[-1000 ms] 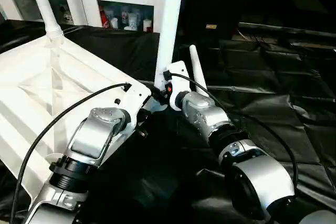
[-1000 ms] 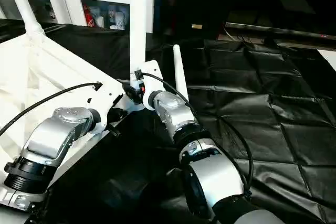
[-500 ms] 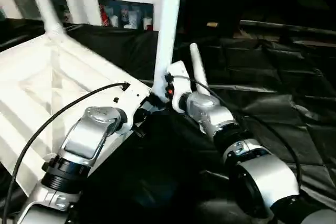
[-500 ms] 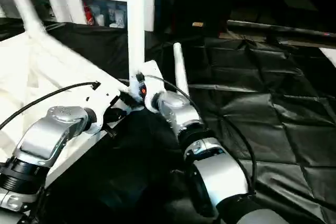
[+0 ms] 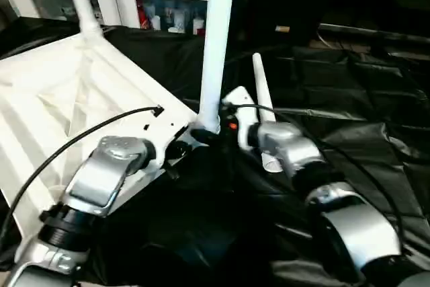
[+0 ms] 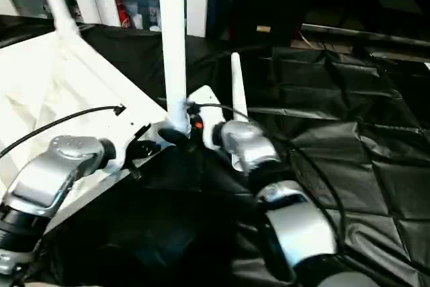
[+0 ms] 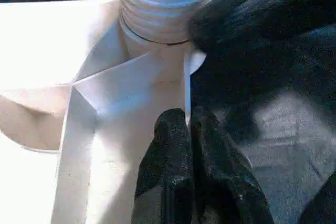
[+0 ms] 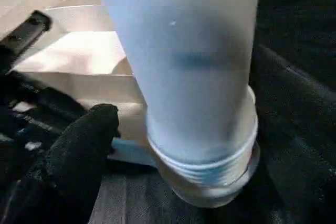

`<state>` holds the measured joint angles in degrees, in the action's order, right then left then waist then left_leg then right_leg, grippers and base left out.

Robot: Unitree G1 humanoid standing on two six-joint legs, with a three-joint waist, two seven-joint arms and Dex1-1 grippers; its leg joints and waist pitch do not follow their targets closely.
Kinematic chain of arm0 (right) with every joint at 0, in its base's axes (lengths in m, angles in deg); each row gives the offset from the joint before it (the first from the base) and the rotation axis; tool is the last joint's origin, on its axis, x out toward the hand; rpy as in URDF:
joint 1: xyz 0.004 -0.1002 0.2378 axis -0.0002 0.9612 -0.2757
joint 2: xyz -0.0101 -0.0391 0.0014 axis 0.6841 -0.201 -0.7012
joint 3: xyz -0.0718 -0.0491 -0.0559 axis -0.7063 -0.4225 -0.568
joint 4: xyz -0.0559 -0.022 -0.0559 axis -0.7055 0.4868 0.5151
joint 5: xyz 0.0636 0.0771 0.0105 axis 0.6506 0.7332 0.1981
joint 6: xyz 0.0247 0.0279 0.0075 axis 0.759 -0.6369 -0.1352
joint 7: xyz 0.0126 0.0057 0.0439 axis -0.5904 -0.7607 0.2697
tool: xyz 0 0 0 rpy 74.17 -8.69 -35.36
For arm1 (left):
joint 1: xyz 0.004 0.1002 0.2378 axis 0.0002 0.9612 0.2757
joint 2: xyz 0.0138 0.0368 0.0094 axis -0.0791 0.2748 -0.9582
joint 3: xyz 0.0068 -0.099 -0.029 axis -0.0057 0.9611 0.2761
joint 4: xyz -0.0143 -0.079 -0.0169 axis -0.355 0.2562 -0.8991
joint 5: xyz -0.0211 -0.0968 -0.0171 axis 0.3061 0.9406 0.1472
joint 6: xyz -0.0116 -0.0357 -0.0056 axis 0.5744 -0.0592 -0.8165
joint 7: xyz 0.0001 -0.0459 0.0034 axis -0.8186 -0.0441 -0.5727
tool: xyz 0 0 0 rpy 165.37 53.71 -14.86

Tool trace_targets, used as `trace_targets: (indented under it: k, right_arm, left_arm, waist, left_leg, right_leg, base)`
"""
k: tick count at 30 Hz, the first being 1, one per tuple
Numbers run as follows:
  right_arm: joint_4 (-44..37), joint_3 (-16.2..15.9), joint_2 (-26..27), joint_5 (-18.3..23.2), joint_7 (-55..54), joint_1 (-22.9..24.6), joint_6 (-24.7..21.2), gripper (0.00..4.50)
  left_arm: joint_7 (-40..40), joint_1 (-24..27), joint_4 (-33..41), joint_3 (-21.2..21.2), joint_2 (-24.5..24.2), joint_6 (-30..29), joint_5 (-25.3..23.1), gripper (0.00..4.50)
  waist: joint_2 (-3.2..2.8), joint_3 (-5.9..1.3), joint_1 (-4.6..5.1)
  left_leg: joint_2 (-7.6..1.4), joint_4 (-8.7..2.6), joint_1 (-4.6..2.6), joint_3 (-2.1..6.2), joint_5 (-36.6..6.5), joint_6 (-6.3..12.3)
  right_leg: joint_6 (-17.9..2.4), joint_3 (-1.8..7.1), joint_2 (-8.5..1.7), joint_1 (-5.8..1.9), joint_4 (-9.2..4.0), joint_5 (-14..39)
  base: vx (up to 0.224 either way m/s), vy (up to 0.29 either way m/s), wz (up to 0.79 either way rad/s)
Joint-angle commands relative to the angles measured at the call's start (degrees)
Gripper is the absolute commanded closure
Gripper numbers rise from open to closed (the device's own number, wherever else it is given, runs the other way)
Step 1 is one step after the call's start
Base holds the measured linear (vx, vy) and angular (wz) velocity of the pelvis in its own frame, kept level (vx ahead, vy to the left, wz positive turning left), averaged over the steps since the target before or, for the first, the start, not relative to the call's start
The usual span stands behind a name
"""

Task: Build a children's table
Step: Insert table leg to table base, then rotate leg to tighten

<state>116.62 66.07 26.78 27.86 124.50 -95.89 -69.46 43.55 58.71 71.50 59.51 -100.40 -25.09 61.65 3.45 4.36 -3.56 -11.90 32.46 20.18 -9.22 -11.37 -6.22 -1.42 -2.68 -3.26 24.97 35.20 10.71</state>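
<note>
Left wrist view: leg going into corner socket.
My left pincer (image 7: 188, 129) clamps tabletop (image 5: 60, 99) rim, steadying; right pincer (image 8: 173, 124) gapes around upright leg (image 5: 216, 45), regrasping I guess.

Upright leg (image 5: 216, 52) blocks the way; black cloth (image 5: 363, 99) beyond lies open.

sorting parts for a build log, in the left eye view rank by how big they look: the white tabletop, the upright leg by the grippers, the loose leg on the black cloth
1. Tabletop, largest by far.
2. Upright leg, long and thick, cut off by the picture's top edge.
3. Loose leg, looks smallest, though the right arm hides its middle part, with both ends showing.
</note>
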Motion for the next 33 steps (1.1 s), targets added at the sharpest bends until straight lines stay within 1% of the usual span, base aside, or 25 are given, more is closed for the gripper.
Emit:
trace_targets:
  k: [1, 2, 5, 6, 8, 9, 11, 14, 17, 19, 20, 22, 23, 24, 30, 33]
  right_arm:
    - [-3.16, -0.71, -0.96, 0.87, 3.31, 0.78, -0.06, 0.08]
    - [-5.00, -0.87, -2.26, 1.10, 4.86, 1.52, -0.17, 0.08]
    - [-7.20, -1.40, -3.43, 1.10, 6.47, 2.49, -0.36, 0.08]
    - [-7.96, -1.72, -3.87, 0.97, 7.06, 2.87, -0.38, 0.08]
    - [-9.14, -2.15, -4.55, 0.78, 7.91, 3.50, -0.32, 0.08]
    - [-10.00, -2.63, -5.11, 0.11, 7.98, 4.15, 0.20, 0.08]
    - [-10.33, -3.23, -5.52, -0.68, 8.00, 4.55, 1.16, 0.08]
    - [-11.37, -4.00, -5.91, -1.11, 8.55, 5.18, 1.52, 0.08]
    - [-12.64, -5.35, -6.71, -1.97, 10.48, 6.02, 3.29, 0.08]
    - [-13.02, -5.59, -6.85, -2.09, 10.68, 6.21, 3.58, 0.08]
    - [-13.94, -5.86, -7.11, -1.92, 10.79, 6.55, 3.82, 0.08]
    - [-14.39, -5.93, -7.28, -1.66, 10.89, 6.69, 4.14, 0.08]
    - [-14.53, -6.07, -7.42, -1.56, 11.33, 6.69, 4.32, 0.08]
    - [-14.59, -6.17, -7.50, -1.55, 11.53, 6.69, 4.41, 0.08]
    - [-15.60, -7.59, -8.31, -2.05, 13.87, 7.55, 5.44, 0.08]
    - [-15.51, -8.21, -8.37, -2.59, 14.06, 7.79, 6.26, 0.08]
  left_arm:
    - [-1.90, 0.51, 1.47, -1.04, -0.78, 1.63, 0.76, 4.50]
    - [-3.14, 0.93, 1.34, -1.10, -1.79, 2.65, 0.85, 4.50]
    - [-3.89, 1.21, 1.27, -1.00, -2.56, 3.09, 1.14, 4.50]
    - [-4.41, 1.26, 1.29, -1.06, -2.93, 3.45, 1.29, 4.50]
    - [-5.31, 1.27, 1.23, -1.27, -3.58, 4.16, 1.55, 4.50]
    - [-6.00, 1.29, 1.13, -1.39, -4.03, 4.61, 1.63, 4.50]
    - [-6.57, 1.23, 1.10, -1.61, -4.27, 4.85, 1.69, 4.50]
    - [-7.75, 1.25, 1.36, -1.91, -4.66, 5.47, 2.05, 4.50]
    - [-10.73, 1.54, 2.23, -2.81, -5.66, 6.46, 3.03, 4.50]
    - [-11.19, 1.61, 2.38, -2.92, -5.86, 6.56, 3.18, 4.50]
    - [-12.18, 1.74, 2.41, -3.18, -6.30, 7.54, 3.19, 4.50]
    - [-12.87, 1.83, 2.42, -3.44, -6.68, 8.18, 3.22, 4.50]
    - [-13.38, 1.91, 2.41, -3.58, -6.94, 8.69, 3.25, 4.50]
    - [-13.51, 1.93, 2.41, -3.61, -7.02, 8.78, 3.26, 4.50]
    - [-15.80, 2.12, 2.63, -4.56, -8.08, 10.35, 3.51, 4.50]
    - [-16.22, 2.17, 2.74, -4.81, -8.23, 10.62, 3.49, 4.50]
  waist:
    - [-0.91, -3.87, -0.31]
    - [-0.83, -3.89, -0.31]
    - [-0.73, -3.90, -0.40]
    - [-1.07, -3.86, -0.35]
    - [-0.98, -3.84, -0.40]
    - [-1.08, -3.80, -0.42]
    - [-1.07, -3.84, -0.48]
    - [-1.11, -3.92, -0.63]
    - [-1.12, -3.95, -1.01]
    - [-1.11, -3.99, -1.33]
    - [-0.94, -3.97, -1.50]
    - [-1.06, -3.98, -1.66]
    - [-1.03, -3.91, -1.64]
    - [-1.15, -3.87, -1.67]
    - [-1.11, -3.66, -1.71]
    - [-1.13, -3.66, -1.70]
  left_leg:
    - [-0.80, -2.66, 0.09, -0.68, 0.64, 6.05]
    - [-0.74, -2.59, 0.08, -0.71, 0.84, 6.30]
    - [-0.70, -2.50, 0.09, -0.70, 1.18, 6.76]
    - [-0.70, -2.48, 0.08, -0.70, 0.67, 6.43]
    - [-0.68, -2.52, 0.12, -0.63, 0.28, 6.18]
    - [-0.68, -2.55, 0.08, -0.63, -0.48, 5.62]
    - [-0.69, -2.53, -0.01, -0.67, -0.68, 5.16]
    - [-0.62, -2.43, -0.05, -0.68, -0.24, 5.01]
    - [-0.59, -2.33, -0.12, -0.69, 0.30, 5.36]
    - [-0.57, -2.29, -0.26, -0.78, 0.19, 5.36]
    - [-0.58, -2.30, -0.21, -0.79, 0.16, 5.42]
    - [-0.65, -2.36, -0.25, -0.73, -0.21, 5.12]
    - [-0.64, -2.36, -0.14, -0.70, -0.65, 4.80]
    - [-0.67, -2.39, -0.19, -0.69, -1.10, 4.61]
    - [-0.70, -2.48, -0.07, -0.64, -4.63, 2.66]
    - [-0.69, -2.43, 0.01, -0.59, -4.59, 2.32]
  right_leg:
    - [-17.46, 2.43, -3.75, -4.85, -2.24, -5.33]
    - [-17.55, 2.40, -3.67, -4.85, -2.21, -5.74]
    - [-17.45, 2.40, -3.61, -4.88, -2.14, -6.44]
    - [-17.69, 2.38, -3.59, -4.82, -2.20, -5.94]
    - [-17.50, 2.34, -3.59, -4.89, -2.21, -5.11]
    - [-17.20, 2.36, -3.60, -4.85, -2.36, -3.77]
    - [-17.03, 2.37, -3.56, -4.77, -2.34, -3.36]
    - [-17.48, 2.39, -3.44, -4.77, -2.13, -5.02]
    - [-17.41, 2.36, -3.42, -4.75, -2.00, -5.84]
    - [-17.36, 2.41, -3.41, -4.68, -1.97, -5.90]
    - [-17.33, 2.43, -3.40, -4.72, -1.96, -5.91]
    - [-17.12, 2.39, -3.42, -4.68, -1.96, -5.04]
    - [-16.85, 2.38, -3.40, -4.69, -1.98, -4.50]
    - [-16.71, 2.38, -3.42, -4.63, -2.02, -3.96]
    - [-15.29, 2.55, -3.57, -4.58, -2.38, 1.16]
    - [-14.93, 2.54, -3.55, -4.55, -2.35, 1.35]
  base:
    - [0.000, 0.000, 0.00]
    - [0.000, 0.000, 0.00]
    - [0.000, 0.000, 0.00]
    - [0.000, 0.000, 0.00]
    - [0.000, 0.000, 0.00]
    - [0.000, 0.000, 0.00]
    - [0.000, 0.000, 0.00]
    - [0.000, 0.000, 0.00]
    - [0.000, 0.000, 0.00]
    - [0.000, 0.000, 0.00]
    - [0.000, 0.000, 0.00]
    - [0.000, 0.000, 0.00]
    - [0.000, 0.000, 0.00]
    - [0.000, 0.000, 0.00]
    - [0.000, 0.000, 0.00]
    - [0.000, 0.000, 0.00]
